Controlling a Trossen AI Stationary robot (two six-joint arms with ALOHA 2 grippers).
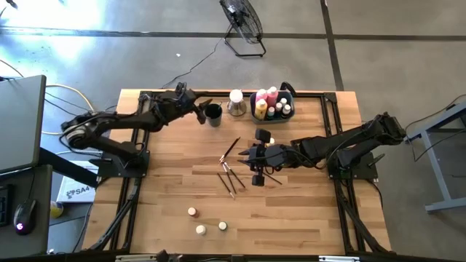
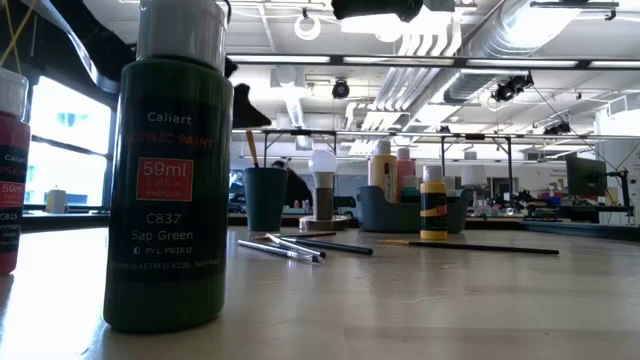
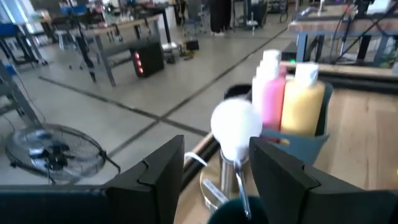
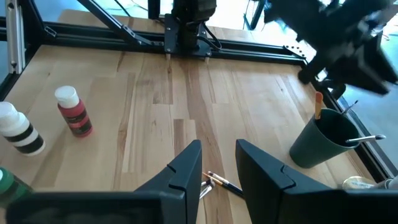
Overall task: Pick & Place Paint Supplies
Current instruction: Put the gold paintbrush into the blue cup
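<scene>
Wooden planks make up the surface (image 1: 306,211), set on a grey concrete floor with a standing fan (image 1: 244,25) beyond its far edge. From above, the paint bottles (image 1: 266,102) crowd the grey-blue bin (image 1: 290,93) at the far edge, thin brushes (image 1: 231,175) lie scattered mid-surface, and three small capped pots (image 1: 201,223) sit near the front edge. Only the low view shows a label: a dark green bottle (image 2: 172,170) marked Sap Green stands right before the lens, with a yellow bottle (image 2: 432,204) farther back. The right wrist view alone shows a red bottle (image 4: 73,111) and a black-and-white one (image 4: 17,129) standing side by side.

The right end effector (image 1: 255,156) hangs over the brushes; its wrist view shows the fingers (image 4: 186,168) apart, nothing between them. The left end effector (image 1: 198,110) is at the far edge beside the dark cup (image 1: 213,114); its fingers (image 3: 158,171) also stand apart, empty, framing a white-topped metal object (image 3: 235,134) with pink and yellow bottles behind.
</scene>
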